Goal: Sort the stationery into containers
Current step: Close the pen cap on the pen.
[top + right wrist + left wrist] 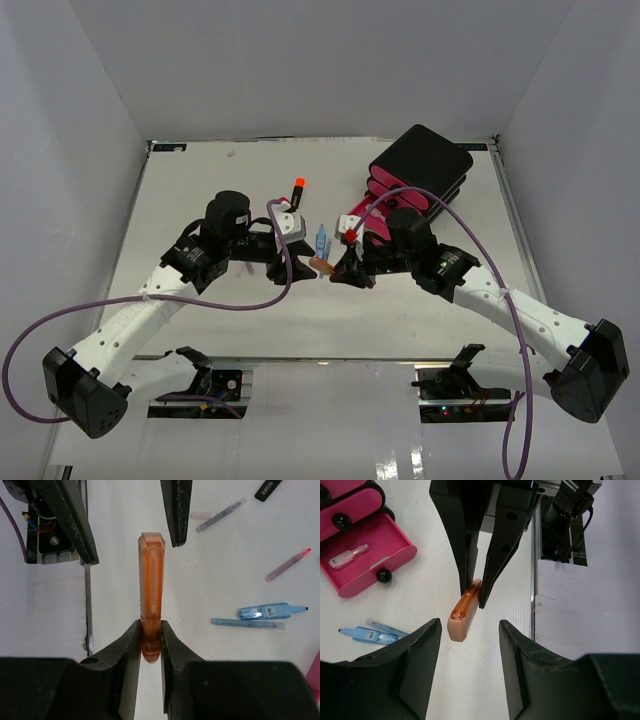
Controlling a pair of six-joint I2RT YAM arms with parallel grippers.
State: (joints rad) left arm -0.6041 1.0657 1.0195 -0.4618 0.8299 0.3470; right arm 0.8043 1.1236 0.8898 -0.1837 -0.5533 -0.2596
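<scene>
Near the drawer box [424,166], by its open front: pinching the orange pen [151,587] by one end in the narrow right pincer [150,632], offering the free end. Straddling that end with the left pincer [470,625], wide and not touching, likely for a handover.

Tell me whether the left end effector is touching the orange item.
Apart. In the left wrist view, the left end effector straddles the orange item with bare table showing on both sides; only the right end effector pinches it.

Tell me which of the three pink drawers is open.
The bottom drawer: pulled out, with a pale pen inside; the two drawers above it are shut.
</scene>
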